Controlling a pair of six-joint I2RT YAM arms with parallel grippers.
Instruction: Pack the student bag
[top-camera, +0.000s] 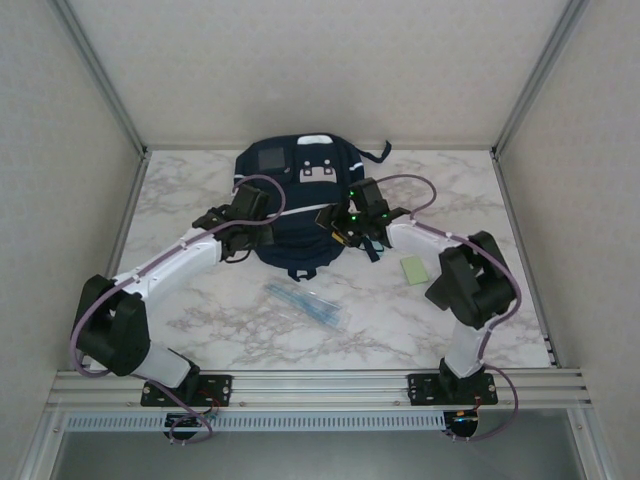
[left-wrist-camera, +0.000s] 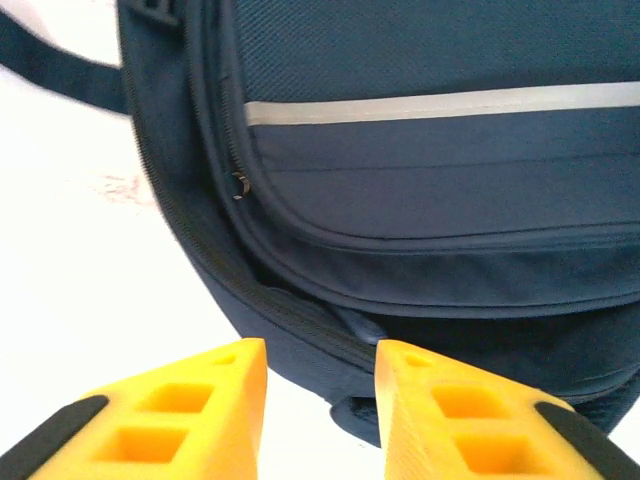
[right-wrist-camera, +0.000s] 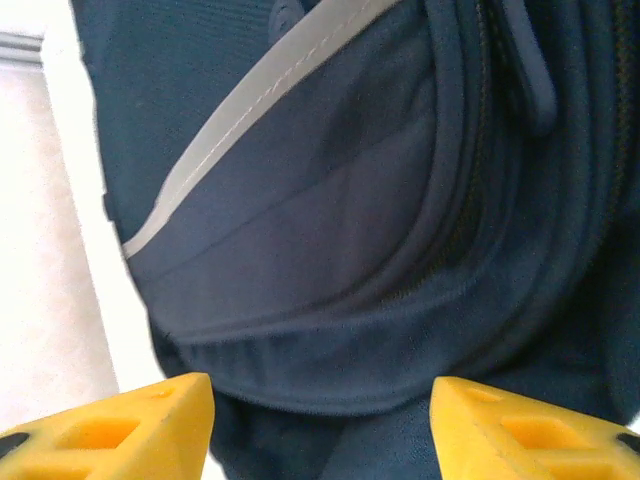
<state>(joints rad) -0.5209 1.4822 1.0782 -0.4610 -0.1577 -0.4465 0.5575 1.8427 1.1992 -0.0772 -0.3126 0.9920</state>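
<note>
Two empty gaps — left fingers (left-wrist-camera: 165, 415) slightly parted, right fingers (right-wrist-camera: 125, 425) wider, beside the student bag (left-wrist-camera: 430, 180).

On my counter (top-camera: 200, 330) I count one navy student bag (top-camera: 300, 205), one clear packet with blue contents (top-camera: 305, 303), and one pale green pad (top-camera: 412, 268).

The backpack (top-camera: 300, 195) is dark navy with a thin pale stripe and grey patch. The tabletop (top-camera: 380, 330) is grey-veined white marble.
</note>
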